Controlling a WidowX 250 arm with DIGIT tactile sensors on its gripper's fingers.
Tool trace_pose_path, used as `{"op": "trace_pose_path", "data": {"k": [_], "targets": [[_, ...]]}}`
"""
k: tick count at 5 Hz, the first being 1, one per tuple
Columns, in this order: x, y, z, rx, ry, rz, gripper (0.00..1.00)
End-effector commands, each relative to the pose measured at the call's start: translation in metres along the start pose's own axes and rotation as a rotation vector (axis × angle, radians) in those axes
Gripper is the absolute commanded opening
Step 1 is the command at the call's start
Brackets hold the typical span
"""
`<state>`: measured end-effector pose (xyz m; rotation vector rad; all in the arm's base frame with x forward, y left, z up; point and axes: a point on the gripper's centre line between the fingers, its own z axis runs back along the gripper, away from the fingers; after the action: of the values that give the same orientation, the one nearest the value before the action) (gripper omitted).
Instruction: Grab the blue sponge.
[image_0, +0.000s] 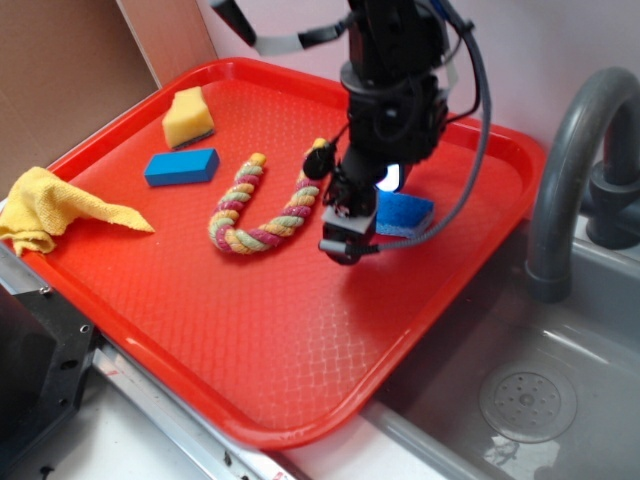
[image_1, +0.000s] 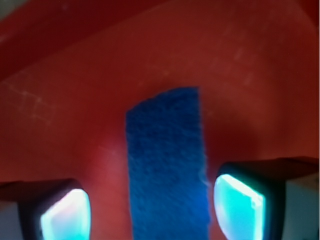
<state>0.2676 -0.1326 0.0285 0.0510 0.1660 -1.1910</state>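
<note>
Spread wide, the hand (image_1: 152, 210) straddles the blue sponge (image_1: 166, 165), one finger (image_1: 65, 212) on each side with red tray showing in the gaps, so nothing is gripped yet. From the wrist view the sponge runs lengthwise between the fingers, its rough blue top facing up and its long edges lined up with the pads. In the outside view the hand (image_0: 345, 225) hangs low over the red tray (image_0: 300, 360), and the blue sponge (image_0: 405, 213) lies just behind it toward the tray's right side, partly hidden by the arm; how close the fingertips are to the tray floor I cannot tell. The step in hand looks like the final lineup before the grasp. The next move probably calls for a short drop until the pads flank the sponge's sides, then a firm squeeze across its narrow width and a lift. Further left lies a curved rope toy (image_0: 262, 207), near the hand but apart from it. Beyond that sit a small blue block (image_0: 181, 166) and a yellow sponge wedge (image_0: 188, 117), with a yellow cloth (image_0: 55, 210) draped over the tray's left rim and a sink (image_0: 540, 390) at right.
</note>
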Motion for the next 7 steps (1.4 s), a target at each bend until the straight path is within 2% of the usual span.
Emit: {"op": "trace_pose_path", "data": {"k": [1,2,3,4,5,6,7], "targets": [[0.012,-0.007,0.001,0.037,0.022,0.015,0.0],[0.013,-0.006,-0.003,0.041,0.039,0.023,0.0],[0.007,-0.009,0.005,0.07,0.03,0.058,0.0],[-0.022,-0.009,0.05,0.12,-0.014,0.32,0.0],[-0.054,-0.009,0.093,0.146,-0.102,0.577,0.0],[-0.09,-0.021,0.136,0.155,-0.155,0.832,0.0],[-0.122,-0.033,0.152,0.055,-0.237,1.082,0.0]]}}
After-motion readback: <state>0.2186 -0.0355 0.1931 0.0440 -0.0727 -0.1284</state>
